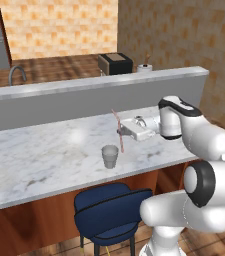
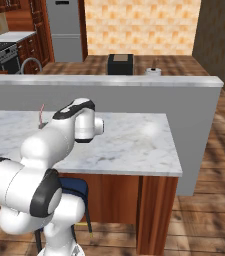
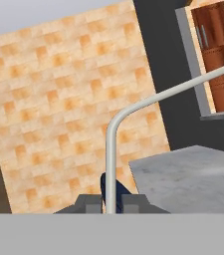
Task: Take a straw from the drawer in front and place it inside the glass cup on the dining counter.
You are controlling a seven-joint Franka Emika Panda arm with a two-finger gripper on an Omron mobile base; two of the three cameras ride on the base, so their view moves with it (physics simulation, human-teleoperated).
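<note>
Here, the arm's own bulk hides most of the gripper from your right base view; just the straw's top pokes up behind it. From the left, the jaws are clenched on the straw, held nearly upright, its lower end just above and beside the cup on the counter.

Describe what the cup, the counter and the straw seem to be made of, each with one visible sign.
Cup: probably glass, greyish and see-through.
Counter: polished marble by its look, white with grey veins.
Straw: perhaps plastic or paper, thin, pinkish-red and white.
</note>
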